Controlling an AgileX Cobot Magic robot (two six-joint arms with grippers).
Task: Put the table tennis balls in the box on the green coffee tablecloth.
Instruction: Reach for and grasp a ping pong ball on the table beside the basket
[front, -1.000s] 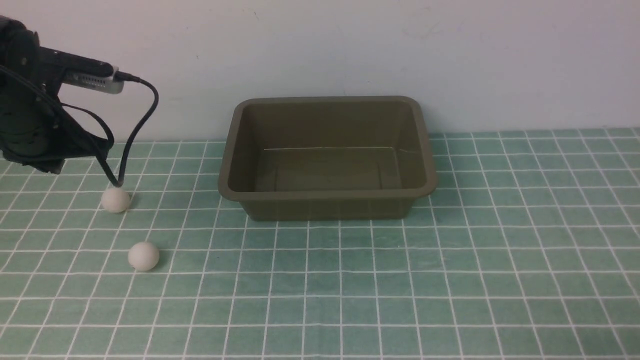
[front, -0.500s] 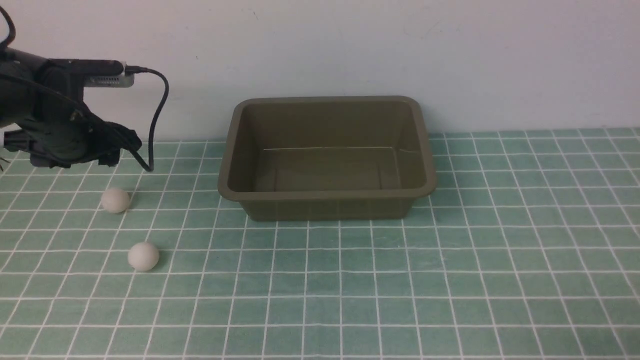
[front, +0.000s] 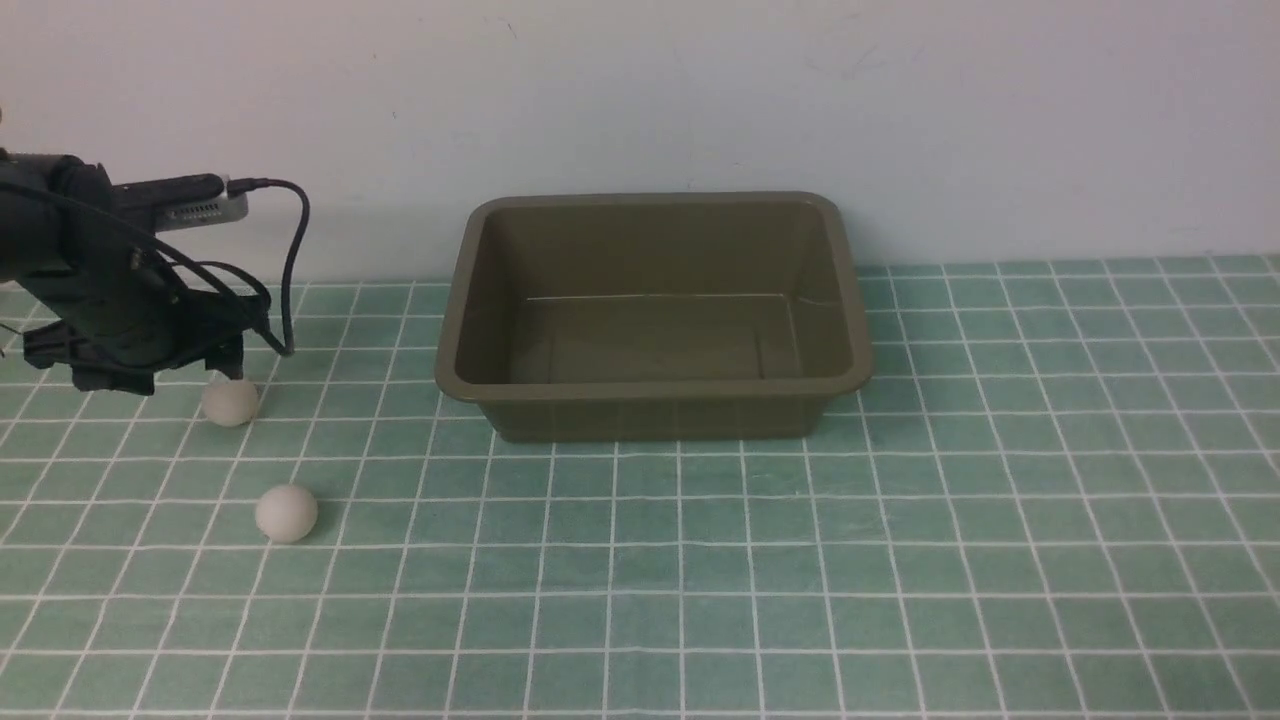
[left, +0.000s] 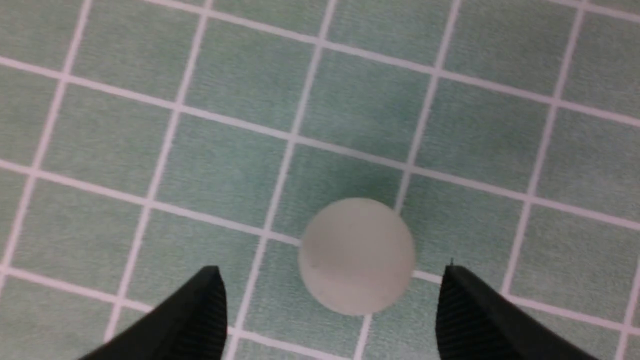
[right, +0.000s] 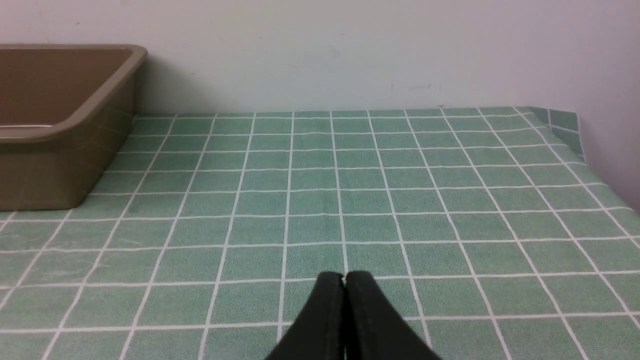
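Our left gripper (left: 331, 272) dropped over far ball (left: 357, 255), jaws wide open; right gripper (right: 345, 279) shut. Risk: we close off-ctr, ball squirts away.

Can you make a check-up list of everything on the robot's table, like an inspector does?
Surface: green coffee tablecloth, with white grid lines.
Job's things: far ball and near ball on the cloth, left of the box; box empty.
Clutter: nothing seen.
Grippers: left gripper open, fingers either side of far ball, not touching; right gripper shut, holding nothing.
Cables: black cable loops off the left arm.
Surroundings: plain pale wall behind.
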